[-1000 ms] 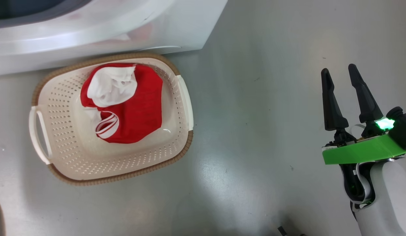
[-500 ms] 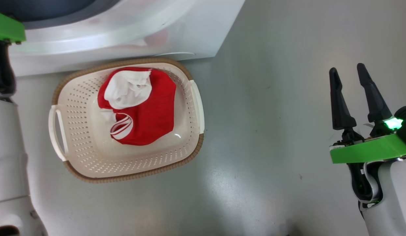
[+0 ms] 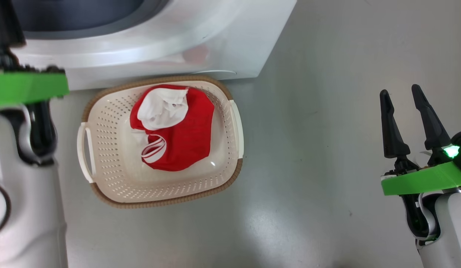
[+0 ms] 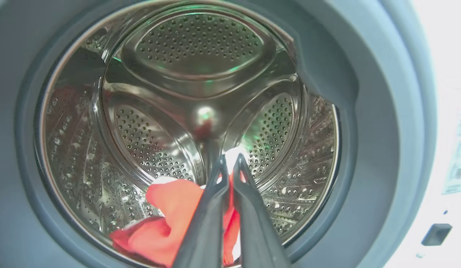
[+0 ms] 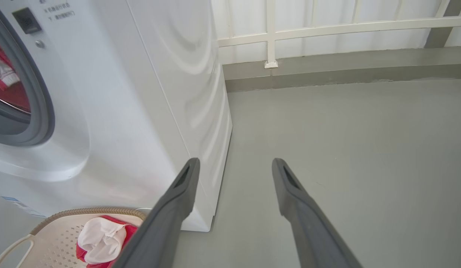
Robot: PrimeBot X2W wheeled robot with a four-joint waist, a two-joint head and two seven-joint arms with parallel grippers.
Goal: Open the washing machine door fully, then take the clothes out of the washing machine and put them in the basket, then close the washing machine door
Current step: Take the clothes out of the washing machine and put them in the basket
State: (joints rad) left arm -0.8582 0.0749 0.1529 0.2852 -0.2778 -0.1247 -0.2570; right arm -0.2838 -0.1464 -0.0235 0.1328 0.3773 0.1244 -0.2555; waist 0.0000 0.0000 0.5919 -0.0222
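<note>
Some of the clothes (image 3: 178, 137), red with white panels, lay bunched in the basket (image 3: 111, 178), toward the end nearest the washing machine (image 3: 178, 44). Another red garment (image 4: 167, 227) lay low at the front of the steel drum (image 4: 200, 48), just inside the grey rubber ring (image 4: 375, 123), and the machine's mouth stood uncovered. The basket stood on the grey floor (image 3: 319, 156) just in front of the machine's base. We could not tell whether its brown rim touched the white panel.

Our left tool (image 4: 231, 159) pointed into the drum with its two fingers pressed together, their tips above the red garment. Cloth showed on both sides of the fingers, and some of it was pinched between them. In the head view that arm's green bracket (image 3: 27, 89) and pale forearm (image 3: 25, 216) stood left of the basket.

Our right tool (image 3: 400, 90) hung well apart to the right of the basket, over bare floor, with its fingers spread wide. Beyond it, along the far wall, ran a white railing (image 5: 327, 28).
</note>
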